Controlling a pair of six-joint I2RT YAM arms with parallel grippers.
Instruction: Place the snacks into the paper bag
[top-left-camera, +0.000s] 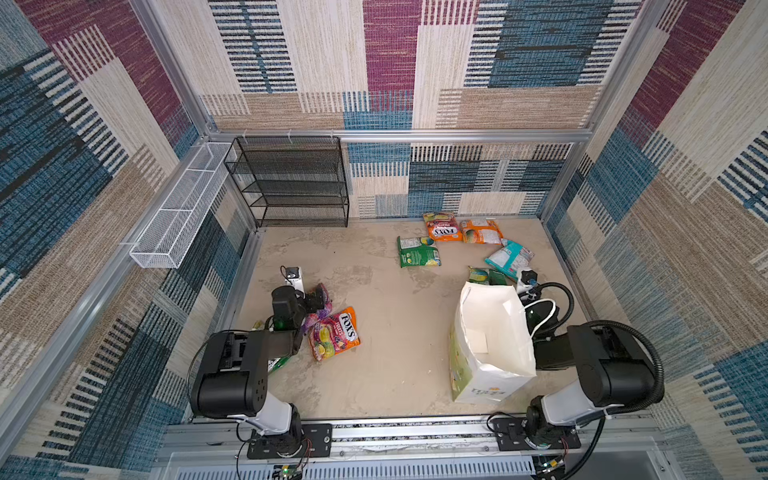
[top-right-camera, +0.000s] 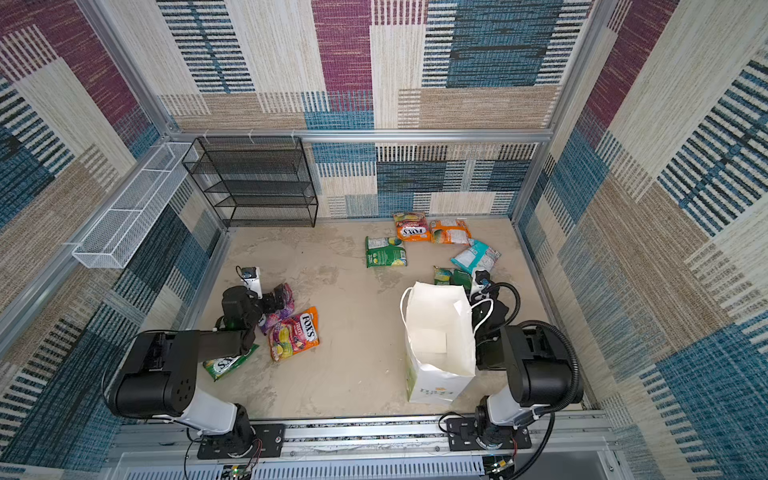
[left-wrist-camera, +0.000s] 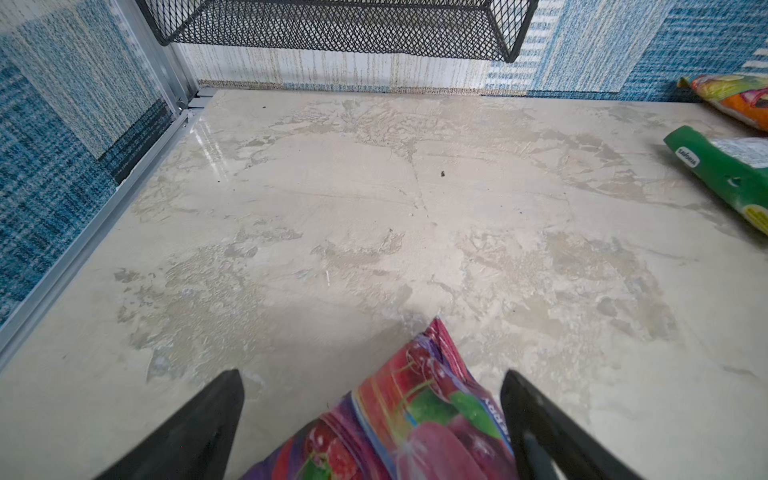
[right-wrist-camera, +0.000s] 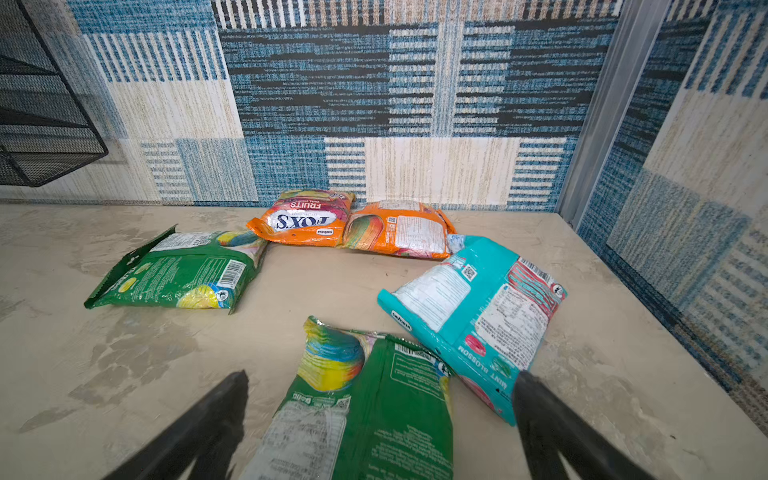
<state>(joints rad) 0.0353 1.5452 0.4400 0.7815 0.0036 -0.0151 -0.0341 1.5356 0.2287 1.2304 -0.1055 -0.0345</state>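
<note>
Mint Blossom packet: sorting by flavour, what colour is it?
The flat crinkly packet is teal with white label panels, clearest in the right wrist view.

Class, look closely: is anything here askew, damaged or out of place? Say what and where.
Nothing looks spilled or torn. The snacks lie scattered at odd angles, several label-down; the teal packet butts against a green packet. The paper bag has a rim corner folded inward.
</note>
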